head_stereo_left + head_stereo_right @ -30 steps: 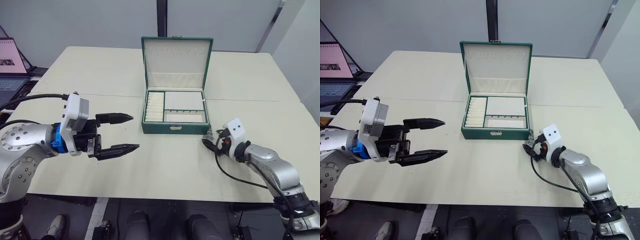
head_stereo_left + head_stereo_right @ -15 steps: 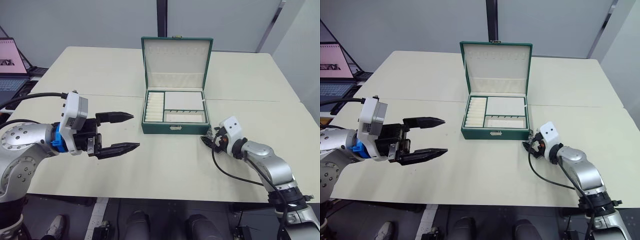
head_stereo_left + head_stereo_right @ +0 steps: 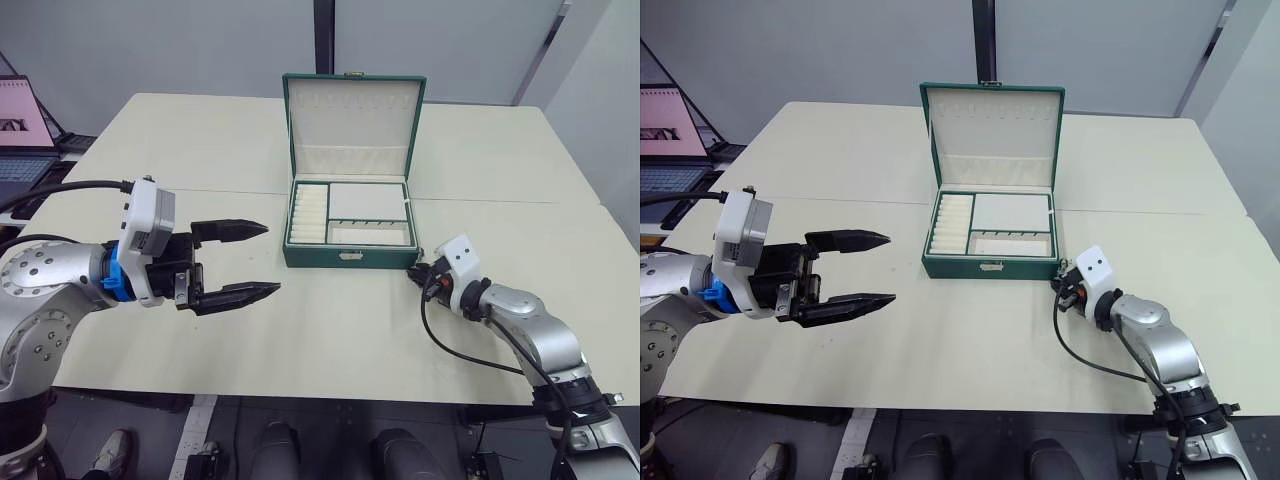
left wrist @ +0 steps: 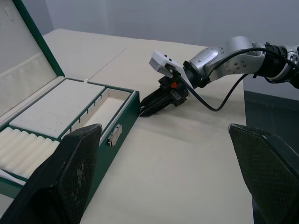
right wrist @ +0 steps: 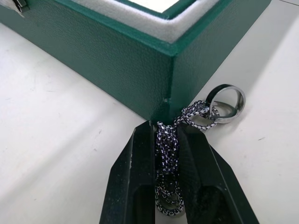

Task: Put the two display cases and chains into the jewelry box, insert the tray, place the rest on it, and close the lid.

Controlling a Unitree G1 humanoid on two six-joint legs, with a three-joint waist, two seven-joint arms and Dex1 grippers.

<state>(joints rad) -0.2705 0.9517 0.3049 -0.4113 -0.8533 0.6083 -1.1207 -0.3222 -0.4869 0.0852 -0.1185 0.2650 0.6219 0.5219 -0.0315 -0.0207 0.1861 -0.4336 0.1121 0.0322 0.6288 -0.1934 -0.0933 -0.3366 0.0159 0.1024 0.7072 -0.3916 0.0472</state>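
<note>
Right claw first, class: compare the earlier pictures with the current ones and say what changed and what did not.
The right claw has crept closer to the jewelry box, at its front right corner, and is shut on a chain. The left claw stays open and hovering; the lid stays up.

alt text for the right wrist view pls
The right gripper is shut on a silver chain lying on the table beside a corner of the green jewelry box. The chain's far end carries a ring resting on the table.
</note>
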